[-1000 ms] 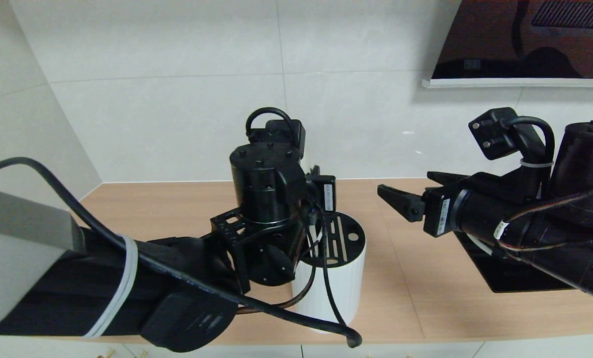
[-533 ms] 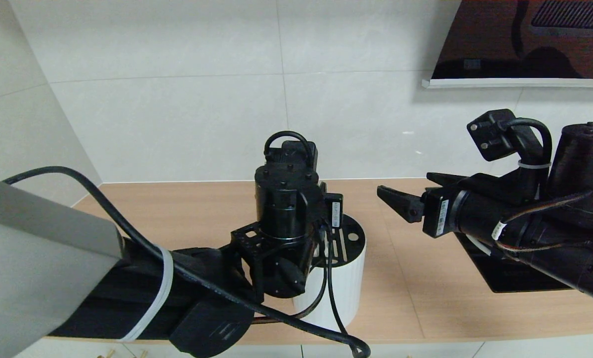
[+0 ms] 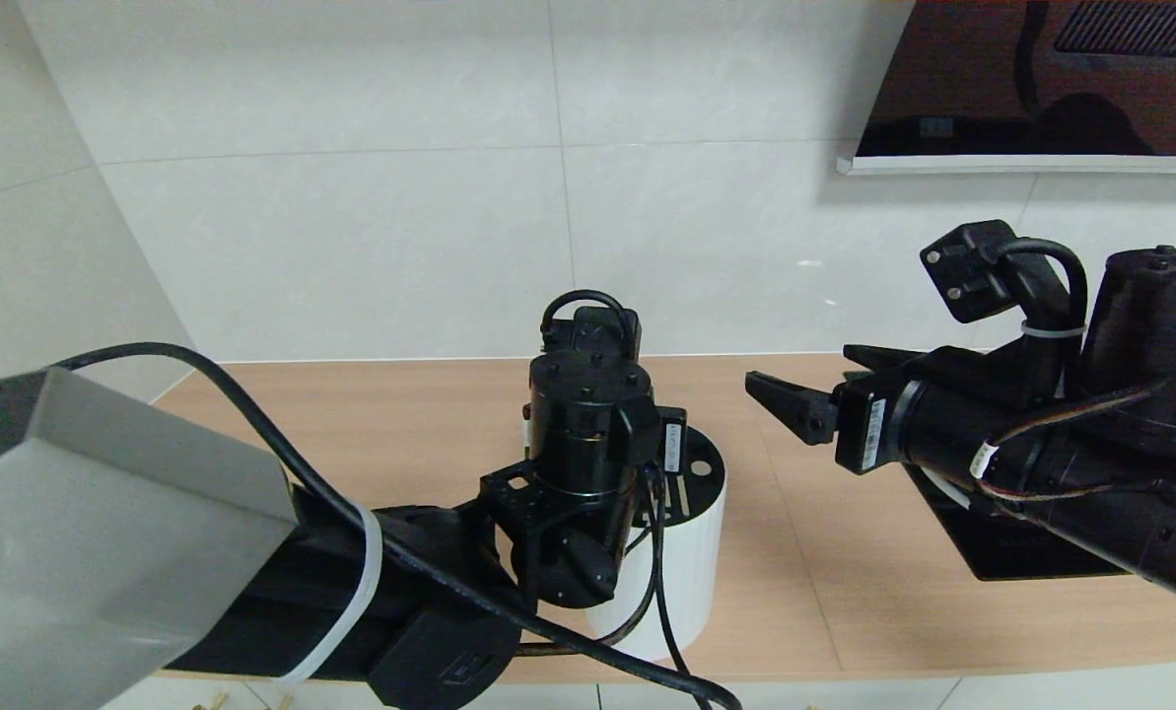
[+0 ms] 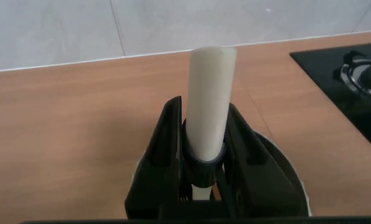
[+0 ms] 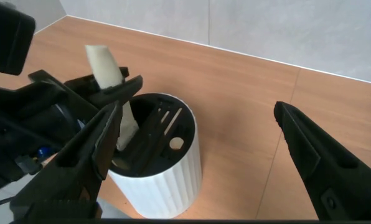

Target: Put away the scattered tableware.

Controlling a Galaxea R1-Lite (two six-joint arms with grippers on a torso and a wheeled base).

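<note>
So the wooden counter (image 3: 351, 414) ran along the tiled wall, and the biggest thing on it was the white ribbed holder (image 3: 691, 562) with its black slotted top (image 5: 154, 140), sitting near the front edge with a black hob (image 3: 1021, 557) off to its right. The left claw (image 4: 204, 143) hung right over that holder, clamped narrow around a cream-handled utensil (image 4: 211, 87). We couldn't tell whether it was a knife or something else, because the working end was hidden. What we reckon matters for the next move is the line-up. The utensil's long axis stood nearly upright, leaning a touch, with the handle up and the lower end pointing straight down at the slotted top. In the right wrist view it seemed to be just inside one of the slots on the holder's left side. How deep it sat, we couldn't say. The right claw (image 3: 797, 367) was spread wide with nothing in it, off to the holder's right and above the counter. That put the left arm clearly nearer, so we figure the move is letting go and then lifting the left claw away.
</note>
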